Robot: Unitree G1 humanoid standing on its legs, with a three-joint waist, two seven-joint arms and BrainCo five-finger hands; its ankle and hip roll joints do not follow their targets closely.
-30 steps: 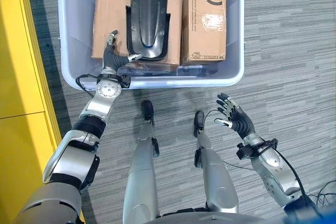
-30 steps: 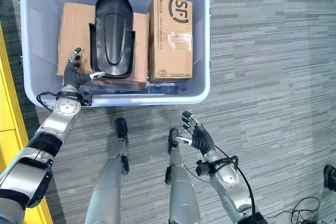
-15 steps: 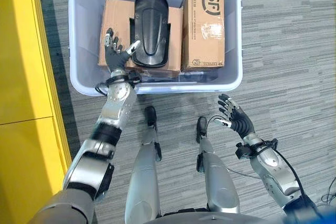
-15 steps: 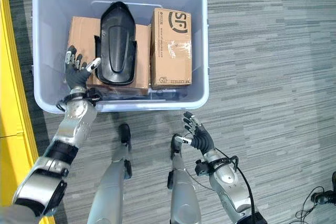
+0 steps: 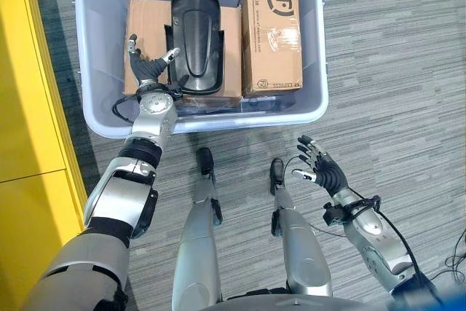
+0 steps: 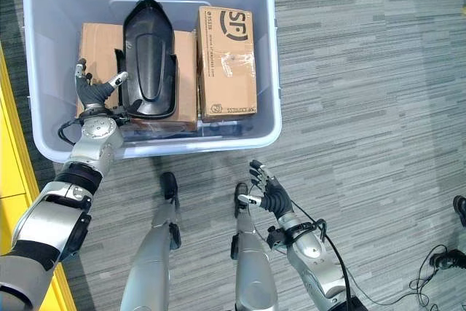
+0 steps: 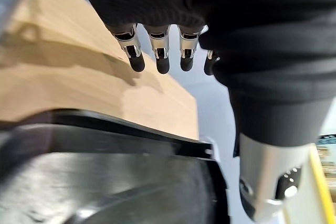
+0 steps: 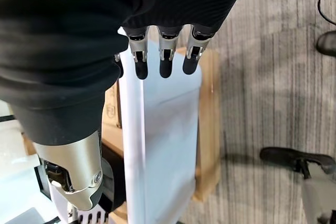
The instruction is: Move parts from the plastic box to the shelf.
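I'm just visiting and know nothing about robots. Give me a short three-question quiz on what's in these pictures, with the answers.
1. True or false: the left hand is curled round the black moulded part.
2. Which hand is over the grey carpet, outside the plastic box?
   A. left hand
   B. right hand
3. Fill in: the black moulded part lies on a flat ____ box, beside a taller cardboard box.

Key: 1 false, its fingers are spread beside the part. 2 B. 3 cardboard.
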